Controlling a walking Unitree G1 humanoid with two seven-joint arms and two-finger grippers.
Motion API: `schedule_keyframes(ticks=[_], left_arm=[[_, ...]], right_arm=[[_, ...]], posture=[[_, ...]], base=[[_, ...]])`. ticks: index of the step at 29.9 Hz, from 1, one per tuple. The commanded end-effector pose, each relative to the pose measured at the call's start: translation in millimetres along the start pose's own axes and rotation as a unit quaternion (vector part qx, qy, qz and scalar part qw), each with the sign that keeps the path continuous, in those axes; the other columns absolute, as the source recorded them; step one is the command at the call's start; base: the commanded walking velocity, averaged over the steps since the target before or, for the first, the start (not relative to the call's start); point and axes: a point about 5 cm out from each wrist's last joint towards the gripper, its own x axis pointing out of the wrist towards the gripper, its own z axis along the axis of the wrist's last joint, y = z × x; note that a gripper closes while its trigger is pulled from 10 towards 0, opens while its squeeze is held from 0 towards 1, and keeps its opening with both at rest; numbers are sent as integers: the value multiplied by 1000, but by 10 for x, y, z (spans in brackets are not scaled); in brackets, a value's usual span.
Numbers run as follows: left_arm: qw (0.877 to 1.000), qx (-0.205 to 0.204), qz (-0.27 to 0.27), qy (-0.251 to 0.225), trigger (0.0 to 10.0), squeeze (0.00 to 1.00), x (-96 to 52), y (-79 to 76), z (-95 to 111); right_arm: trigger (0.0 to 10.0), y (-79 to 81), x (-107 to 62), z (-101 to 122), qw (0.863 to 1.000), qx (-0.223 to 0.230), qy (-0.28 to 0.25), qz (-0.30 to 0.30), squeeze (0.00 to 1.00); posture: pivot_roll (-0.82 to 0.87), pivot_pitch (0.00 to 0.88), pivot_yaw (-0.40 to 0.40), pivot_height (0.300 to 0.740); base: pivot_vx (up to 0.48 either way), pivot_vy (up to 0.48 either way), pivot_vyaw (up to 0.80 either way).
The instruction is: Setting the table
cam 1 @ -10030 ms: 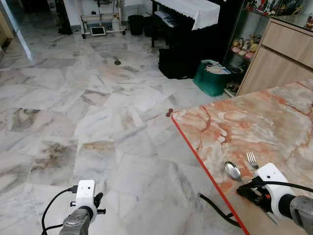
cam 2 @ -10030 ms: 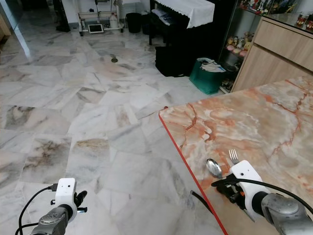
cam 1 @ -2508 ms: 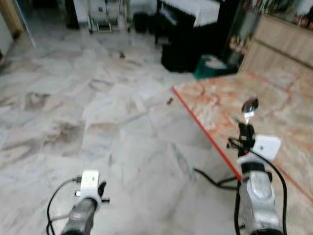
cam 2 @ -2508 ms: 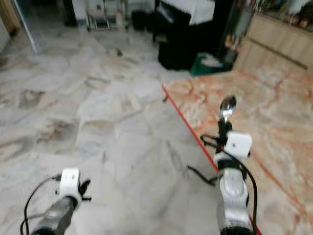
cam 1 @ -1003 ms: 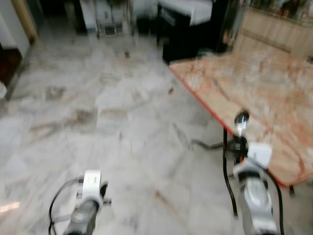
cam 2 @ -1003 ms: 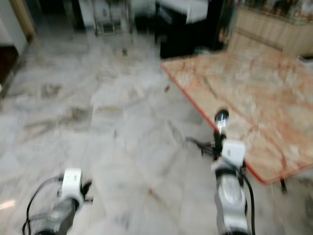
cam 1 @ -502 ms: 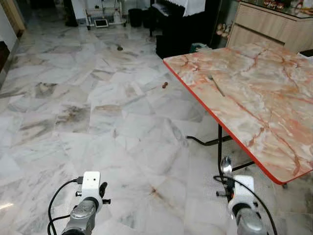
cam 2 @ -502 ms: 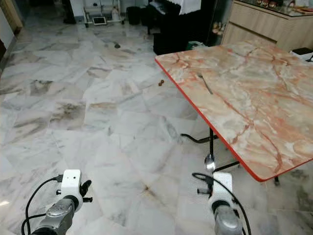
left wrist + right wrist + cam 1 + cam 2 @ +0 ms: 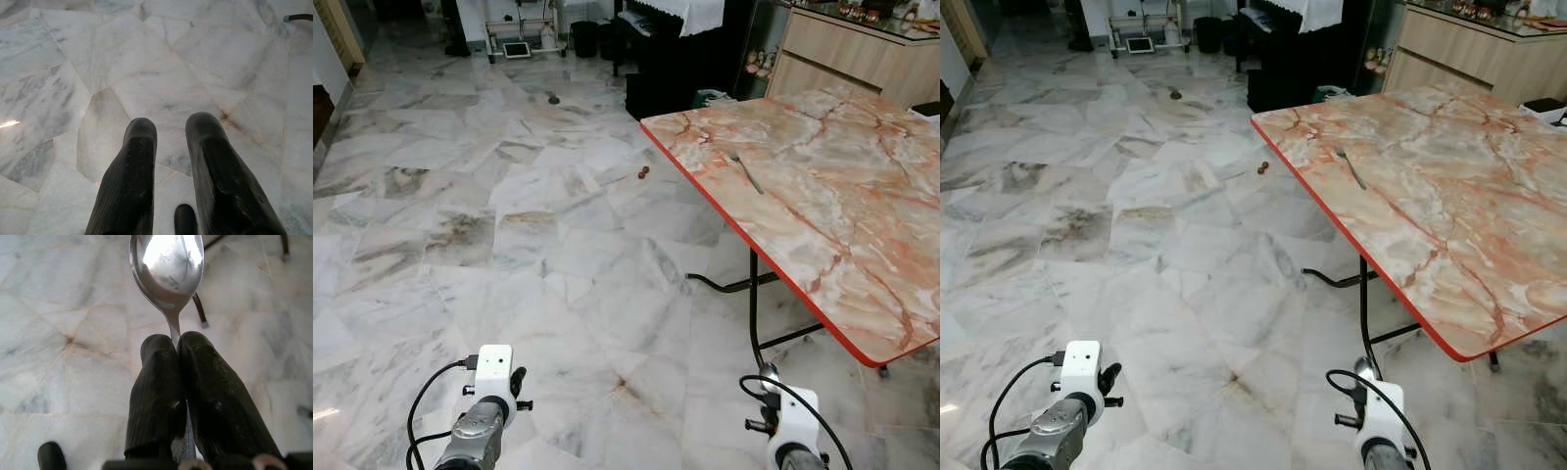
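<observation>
Down low, the right tool (image 9: 176, 357) is clamped on the neck of a spoon (image 9: 166, 264), bowl pointing away over the marble floor (image 9: 509, 245) beside the bench (image 9: 822, 196). The left tool (image 9: 171, 161) hangs idle, fingers apart. A fork (image 9: 744, 171) lies alone on the bench near its far corner (well apart from the spoon). To do this well, I'd lift the spoon above the red edge before reaching in. No containers stand on the bench.
</observation>
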Motion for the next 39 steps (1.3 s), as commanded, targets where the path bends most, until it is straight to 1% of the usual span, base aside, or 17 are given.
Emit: schedule_keyframes(ticks=[1,3,7,12,15,18,19,20,22,27,30,32,34,35,37,38,39], left_arm=[[1000,-2,3,18,10000,0,-9,31,-53],[1000,-2,2,21,10000,0,-10,29,-61],[999,-5,-1,42,10000,0,-30,30,-140],[999,-10,5,51,10000,0,-45,48,-185],[998,-12,2,65,10000,0,-68,51,-252],[997,-14,0,71,10000,0,-78,44,-282],[997,-15,-2,74,10000,0,-82,37,-295],[997,-15,-2,74,10000,0,-82,37,-295],[997,-14,-8,79,10000,0,-92,22,-323],[996,-11,-16,88,10000,0,-115,31,-376],[995,-6,-21,94,10000,0,-126,50,-399],[994,9,-37,101,10000,0,-154,95,-443],[992,28,-53,112,10000,0,-186,119,-501],[992,28,-53,112,10000,0,-186,119,-501],[988,54,-61,129,10000,0,-224,138,-578],[985,62,-63,147,10000,0,-268,151,-664],[985,62,-63,147,10000,0,-268,151,-664]], right_arm=[[10000,-45,-7,-18,1000,12,2,-13,0],[10000,-56,-11,-36,1000,13,7,-17,0],[10000,-72,-29,-101,999,12,21,-28,0],[10000,-63,-38,-139,999,18,30,-28,0],[10000,-78,-54,-195,999,-7,46,-18,0],[10000,-129,-73,-243,998,-11,56,-19,0],[10000,-176,-87,-275,998,-11,64,-21,0],[10000,-176,-87,-275,998,-11,64,-21,0],[10000,-268,-113,-328,997,-16,78,-23,0],[10000,-367,-137,-360,996,-20,87,-27,0],[10000,-327,-128,-348,996,-21,84,-24,0],[10000,-301,-128,-353,996,-11,81,-31,0],[10000,-306,-137,-371,996,-16,84,-30,0],[10000,-306,-137,-371,996,-16,84,-30,0],[10000,-304,-141,-382,996,-12,86,-32,0],[10000,-293,-142,-389,996,-8,87,-34,0],[10000,-293,-142,-389,996,-8,87,-34,0]], posture=[[66,0,-18,727],[69,0,-19,727],[74,0,-25,727],[73,0,-29,727],[77,0,-35,727],[80,0,-38,727],[80,0,-37,727],[80,0,-37,727],[80,0,-38,727],[80,0,-37,727],[77,0,-32,727],[74,0,-21,727],[72,0,-15,727],[72,0,-15,727],[70,0,-12,727],[63,0,-5,727],[63,0,-5,727]], base=[[0,0,0],[0,0,0],[0,0,0],[0,0,-741],[0,0,-765],[0,0,-763],[0,0,-763],[0,0,-763],[0,0,-753],[0,0,-745],[0,0,-744],[0,0,-738],[0,0,-731],[0,0,-725],[0,0,-725],[0,0,-725],[0,0,-725]])
